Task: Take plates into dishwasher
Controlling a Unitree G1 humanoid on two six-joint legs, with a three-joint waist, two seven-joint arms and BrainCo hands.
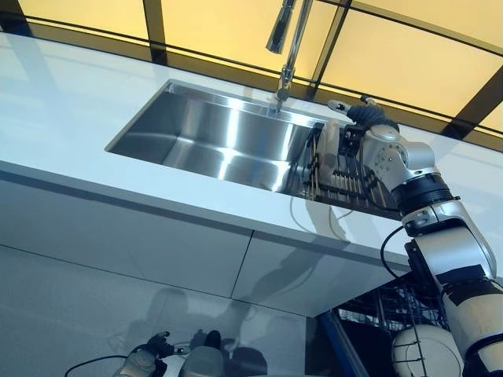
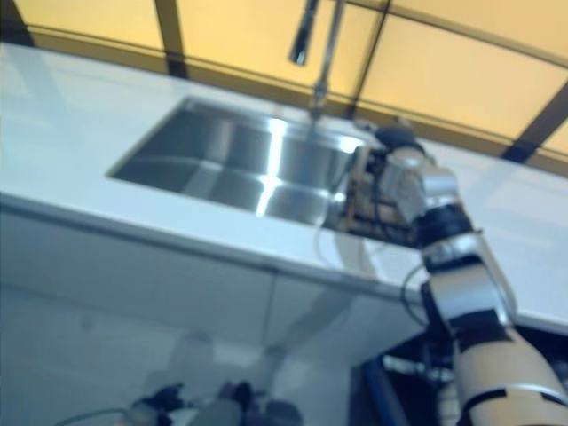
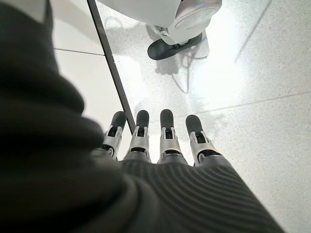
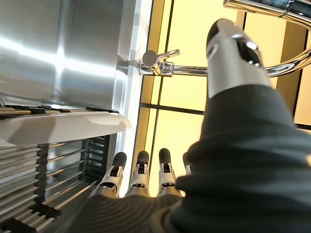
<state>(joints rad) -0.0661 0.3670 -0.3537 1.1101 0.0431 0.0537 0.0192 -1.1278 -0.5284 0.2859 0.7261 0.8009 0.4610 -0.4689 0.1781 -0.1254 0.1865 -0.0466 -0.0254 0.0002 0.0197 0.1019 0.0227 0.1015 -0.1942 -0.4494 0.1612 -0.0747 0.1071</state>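
One long white countertop (image 1: 71, 118) is running across the scene, with a stainless steel sink (image 1: 212, 137) sunk into it as the landmark. Behind the sink, amber-lit window panels (image 1: 220, 27) with dark frames are glowing, and a chrome faucet (image 1: 287, 47) is rising from the sink's back rim. Below the sink, pale cabinet fronts (image 1: 134, 251) are dropping toward a speckled light floor (image 3: 262, 63).

Low down, below the sink's left half, near the floor, the left hand (image 3: 165, 141) is hanging idle; its fingers (image 3: 167, 127) are lying straight and side by side, holding nothing and touching nothing.

At the sink's right end, a dark dish rack (image 1: 346, 184) with metal rods is sitting, and a white plate (image 4: 58, 127) is standing on edge in it. The right hand (image 1: 357, 116) is hovering over this rack, just right of the faucet. In its wrist view the fingers (image 4: 141, 172) are reaching out straight and close together, with the thumb (image 4: 228, 53) standing apart, and nothing is gripped; the plate's rim is lying near the fingers, but whether they are touching it I cannot tell.

Below the sink and off to its right, a dark wire dishwasher rack (image 1: 393, 306) is showing behind the right arm.
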